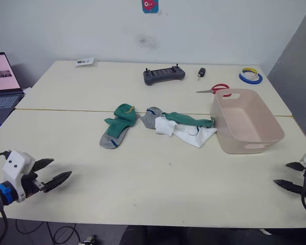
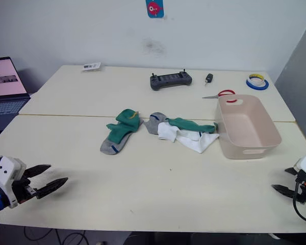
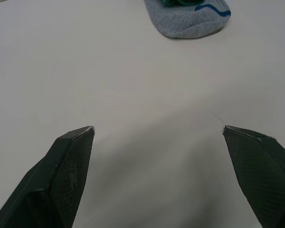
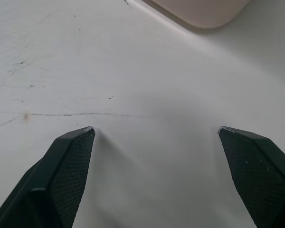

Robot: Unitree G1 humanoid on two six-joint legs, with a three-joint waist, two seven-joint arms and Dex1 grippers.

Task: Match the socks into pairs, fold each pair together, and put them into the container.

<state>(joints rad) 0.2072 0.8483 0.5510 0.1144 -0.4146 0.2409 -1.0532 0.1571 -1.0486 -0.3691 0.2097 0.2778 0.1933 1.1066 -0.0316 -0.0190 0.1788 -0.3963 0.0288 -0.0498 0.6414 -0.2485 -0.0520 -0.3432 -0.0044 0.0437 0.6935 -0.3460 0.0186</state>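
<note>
Several socks lie in a loose heap mid-table: a green sock over a grey sock, another grey sock, a second green sock and white socks. The pale pink container stands empty just right of the heap. My left gripper hovers open near the front left edge, far from the socks, and its wrist view catches the grey sock's toe. My right gripper is open at the front right, below the container's corner.
At the back of the table lie a black controller, red-handled scissors, a small black object, tape rolls and a paper tag. A laptop sits off the left edge.
</note>
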